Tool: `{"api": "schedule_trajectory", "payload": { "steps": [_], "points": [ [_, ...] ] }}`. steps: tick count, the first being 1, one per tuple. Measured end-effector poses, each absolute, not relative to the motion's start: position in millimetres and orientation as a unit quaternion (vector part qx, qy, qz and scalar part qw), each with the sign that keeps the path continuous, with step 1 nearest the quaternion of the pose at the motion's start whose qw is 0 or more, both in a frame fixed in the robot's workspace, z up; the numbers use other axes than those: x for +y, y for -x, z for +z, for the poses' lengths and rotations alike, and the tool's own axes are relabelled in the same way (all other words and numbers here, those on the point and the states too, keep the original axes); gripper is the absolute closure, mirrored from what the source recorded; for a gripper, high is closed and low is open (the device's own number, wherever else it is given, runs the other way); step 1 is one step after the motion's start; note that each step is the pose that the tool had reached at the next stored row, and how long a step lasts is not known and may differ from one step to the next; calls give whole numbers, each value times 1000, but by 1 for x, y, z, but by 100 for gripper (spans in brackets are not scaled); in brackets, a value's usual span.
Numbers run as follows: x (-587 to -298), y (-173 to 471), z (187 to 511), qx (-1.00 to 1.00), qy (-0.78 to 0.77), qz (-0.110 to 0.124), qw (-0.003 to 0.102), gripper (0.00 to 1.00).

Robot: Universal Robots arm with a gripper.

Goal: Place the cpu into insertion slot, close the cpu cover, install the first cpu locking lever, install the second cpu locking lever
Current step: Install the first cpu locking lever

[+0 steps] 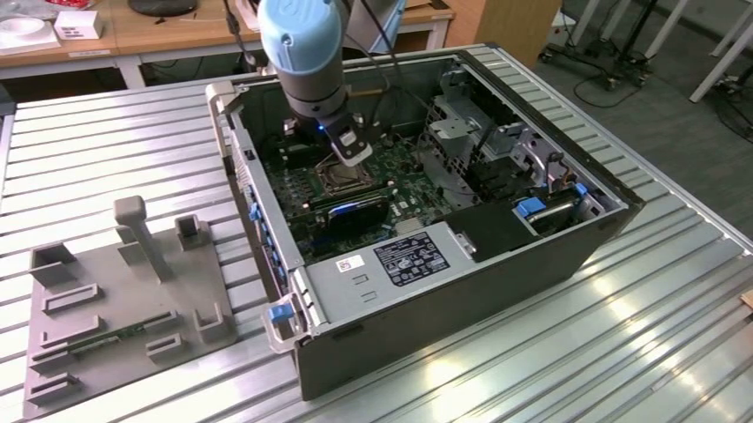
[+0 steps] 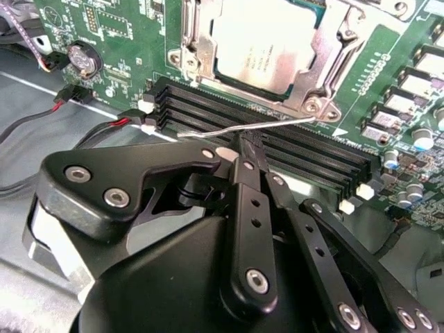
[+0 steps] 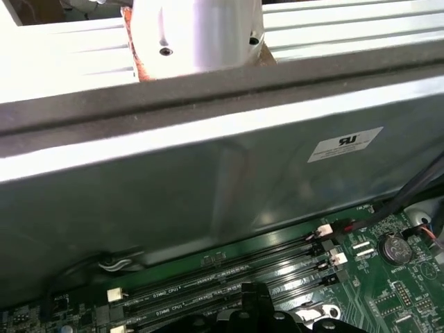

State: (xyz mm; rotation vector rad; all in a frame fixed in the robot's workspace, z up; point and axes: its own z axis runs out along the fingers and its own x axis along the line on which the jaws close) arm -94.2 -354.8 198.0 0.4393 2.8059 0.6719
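The cpu point(image 2: 267, 41) lies in the insertion slot point(image 2: 316, 104), and the silver cpu cover point(image 2: 331, 59) is down around it. A thin silver locking lever point(image 2: 208, 131) stands up off the board, over the black memory slots point(image 2: 298, 149). My gripper point(image 2: 250, 147) has its black fingers point(image 2: 244, 208) together, tips right at that lever; the wire is not pinched. In the exterior view the gripper point(image 1: 353, 152) hangs inside the open computer case, just above the insertion slot point(image 1: 349, 181). In the first wrist view the fingertips point(image 3: 254, 295) sit over the memory slots point(image 3: 208, 288).
The case wall point(image 3: 208, 187) rises close beside the memory slots. A drive cage point(image 1: 471, 141) and a black power supply point(image 1: 506, 229) fill the case on the exterior view's right. A grey fixture plate point(image 1: 118, 300) lies on the ribbed table point(image 1: 659, 291). Red and black cables point(image 2: 104, 128) run by the board edge.
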Motion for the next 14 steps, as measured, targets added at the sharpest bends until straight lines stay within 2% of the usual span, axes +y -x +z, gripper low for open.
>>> {"api": "schedule_trajectory", "payload": {
  "steps": [14],
  "points": [
    [-360,94,205,954,-152,235,111,89]
  ]
}}
